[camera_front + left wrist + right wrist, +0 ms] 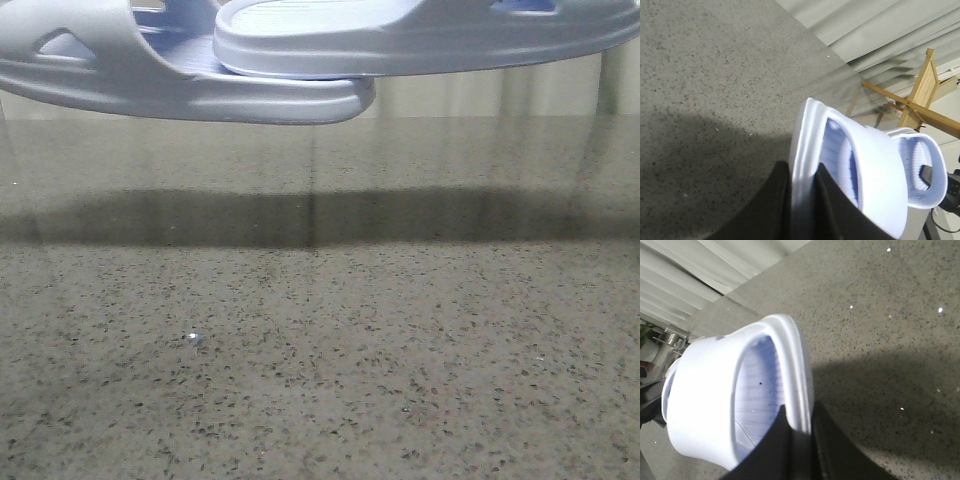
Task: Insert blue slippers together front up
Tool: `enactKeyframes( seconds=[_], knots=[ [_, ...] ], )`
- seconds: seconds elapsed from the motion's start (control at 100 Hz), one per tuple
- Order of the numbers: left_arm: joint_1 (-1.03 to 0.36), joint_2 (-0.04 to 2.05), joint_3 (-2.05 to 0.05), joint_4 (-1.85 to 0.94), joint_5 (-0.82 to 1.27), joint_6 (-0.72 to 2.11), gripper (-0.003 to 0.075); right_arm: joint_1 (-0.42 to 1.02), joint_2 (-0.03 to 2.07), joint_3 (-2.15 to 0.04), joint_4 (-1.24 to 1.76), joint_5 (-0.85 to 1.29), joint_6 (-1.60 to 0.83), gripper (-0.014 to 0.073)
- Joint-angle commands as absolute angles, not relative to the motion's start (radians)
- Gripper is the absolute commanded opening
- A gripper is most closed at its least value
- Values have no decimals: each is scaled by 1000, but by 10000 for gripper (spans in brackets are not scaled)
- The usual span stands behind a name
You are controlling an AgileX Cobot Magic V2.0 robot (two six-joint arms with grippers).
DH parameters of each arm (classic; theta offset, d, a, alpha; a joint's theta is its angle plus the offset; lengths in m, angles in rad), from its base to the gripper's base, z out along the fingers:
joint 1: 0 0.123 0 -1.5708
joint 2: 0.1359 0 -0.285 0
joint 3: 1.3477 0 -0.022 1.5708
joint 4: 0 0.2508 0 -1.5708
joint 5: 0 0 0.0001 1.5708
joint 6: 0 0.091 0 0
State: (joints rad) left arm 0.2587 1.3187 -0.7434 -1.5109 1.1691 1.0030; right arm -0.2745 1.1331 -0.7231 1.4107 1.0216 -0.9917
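Two pale blue slippers hang in the air at the top of the front view. The left slipper [190, 85] lies lower, and the heel of the right slipper [420, 40] overlaps it from above. In the left wrist view my left gripper [801, 172] is shut on the sole edge of one slipper [865, 175], and the other slipper [922, 172] shows beyond it. In the right wrist view my right gripper [800, 412] is shut on the sole edge of its slipper [715, 395]. The front view shows neither gripper.
A speckled grey stone table [320, 380] lies below, with the slippers' dark shadow band [320, 215] across it. A wooden rack [920, 95] and pale curtains [875, 30] stand beyond the table's far edge.
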Motion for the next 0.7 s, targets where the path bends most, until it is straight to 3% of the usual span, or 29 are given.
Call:
enactKeyframes(
  seconds=[0.0,0.69],
  knots=[
    [236,1293,-764,-1624,1268,995,15,-255,1150,-759,1504,1038,-1034,-102],
    [107,1293,-764,-1720,1268,993,15,49,1443,-825,1738,1083,-1237,-102]
  ],
)
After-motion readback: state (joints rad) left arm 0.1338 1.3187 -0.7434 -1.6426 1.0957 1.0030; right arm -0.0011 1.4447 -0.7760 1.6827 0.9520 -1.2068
